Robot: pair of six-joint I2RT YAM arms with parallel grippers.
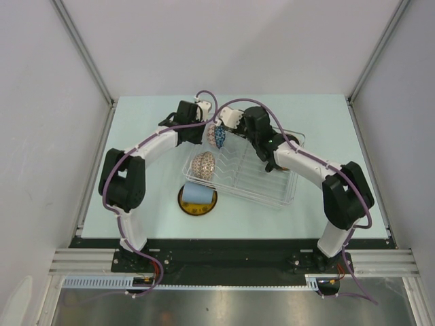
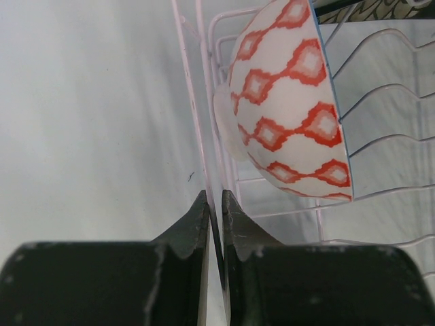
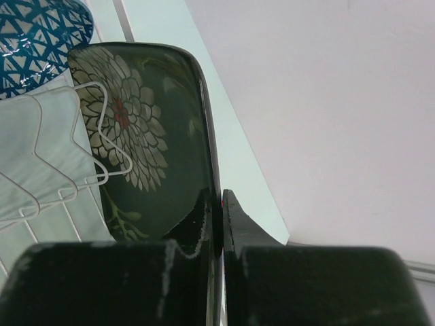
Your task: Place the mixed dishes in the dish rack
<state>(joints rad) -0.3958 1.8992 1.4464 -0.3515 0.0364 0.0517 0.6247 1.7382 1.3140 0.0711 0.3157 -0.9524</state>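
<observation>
Black floral plate (image 3: 153,129), lower edge hidden behind right gripper (image 3: 216,195) clamping it; left gripper (image 2: 214,198) pinches rack (image 1: 273,191) rim.

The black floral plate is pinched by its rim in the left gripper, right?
No, it is the right gripper that pinches the black floral square plate by its rim. The right wrist view shows the rim clamped there.
</observation>
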